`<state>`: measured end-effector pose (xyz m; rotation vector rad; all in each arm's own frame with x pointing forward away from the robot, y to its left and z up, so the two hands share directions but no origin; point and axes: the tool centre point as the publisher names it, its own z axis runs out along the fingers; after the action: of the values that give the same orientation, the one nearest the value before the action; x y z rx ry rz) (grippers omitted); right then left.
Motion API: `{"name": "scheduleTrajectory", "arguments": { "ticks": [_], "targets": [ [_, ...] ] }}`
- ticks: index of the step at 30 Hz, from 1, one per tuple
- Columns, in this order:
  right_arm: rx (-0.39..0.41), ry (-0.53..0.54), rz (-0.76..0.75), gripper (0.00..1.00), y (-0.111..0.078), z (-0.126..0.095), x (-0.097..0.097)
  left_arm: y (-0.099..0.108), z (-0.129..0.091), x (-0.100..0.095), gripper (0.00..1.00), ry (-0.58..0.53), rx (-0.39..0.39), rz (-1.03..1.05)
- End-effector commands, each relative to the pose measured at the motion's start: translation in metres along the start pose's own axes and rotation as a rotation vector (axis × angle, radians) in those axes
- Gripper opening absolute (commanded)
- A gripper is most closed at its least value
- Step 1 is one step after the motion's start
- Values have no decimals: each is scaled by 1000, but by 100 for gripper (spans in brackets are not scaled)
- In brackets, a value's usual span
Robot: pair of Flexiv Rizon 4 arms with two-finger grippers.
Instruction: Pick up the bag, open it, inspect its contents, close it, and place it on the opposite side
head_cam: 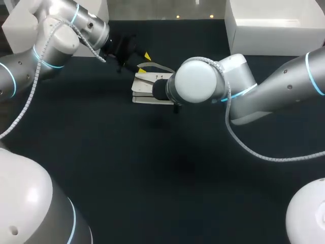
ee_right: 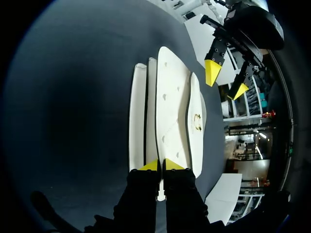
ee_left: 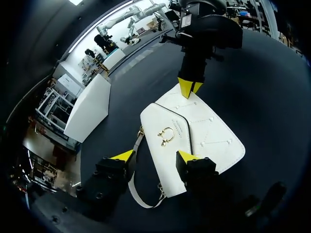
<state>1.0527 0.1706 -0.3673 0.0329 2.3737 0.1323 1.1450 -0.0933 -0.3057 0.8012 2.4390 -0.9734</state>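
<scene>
**Bag pinned at one end, flap not yet lifted**

The left end effector [ee_left: 155, 156] is hanging over the table [head_cam: 127, 168] with its fingers spread wide. One yellow tip is sitting over the near part of the bag [ee_left: 206, 133], and the other is standing just outside the strap [ee_left: 135, 182], touching neither as far as can be seen. The flap [ee_left: 160, 162] and its gold clasp [ee_left: 166, 136] are lying just ahead of that open gap.

The bag itself is lying flat on the table between the two end effectors, clasp side up. Its long axis is running from one end effector toward the other. The strap is running along the long back side, and one short end is pointing at the right end effector.

The right end effector [ee_right: 161, 165] is reaching in low along that axis. Its fingers are pressed nearly together and are pinching a thin edge of the bag's near end, with a sliver of white showing between them.

The step in hand is probably the opening: one end is being held while the other end effector is lining up on the flap. The next move seems to call for the left end effector to drop and close on the flap's free edge beside the clasp. It would then peel the flap back across the long axis while the right end effector is steadying the body.
</scene>
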Motion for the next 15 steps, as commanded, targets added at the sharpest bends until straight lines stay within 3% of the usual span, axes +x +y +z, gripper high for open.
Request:
{"name": "scheduleTrajectory", "arguments": {
  "ticks": [1, 8, 11, 14, 15],
  "targets": [
    [0, -4, 0, 0, 1, 2, 2, -13, -8, 10, 100, -85, -26, 19],
    [0, -4, 0, 0, 1, 2, 2, -23, -10, 17, 98, -123, -28, 56],
    [0, -4, 0, 0, 1, 2, 2, -25, -8, 22, 87, -133, -34, 62],
    [0, -4, 0, 0, 1, 2, 2, -25, -4, 27, 84, -128, -31, 61],
    [0, -4, 0, 0, 1, 2, 2, -25, -2, 28, 77, -126, -41, 64]
  ]
}}
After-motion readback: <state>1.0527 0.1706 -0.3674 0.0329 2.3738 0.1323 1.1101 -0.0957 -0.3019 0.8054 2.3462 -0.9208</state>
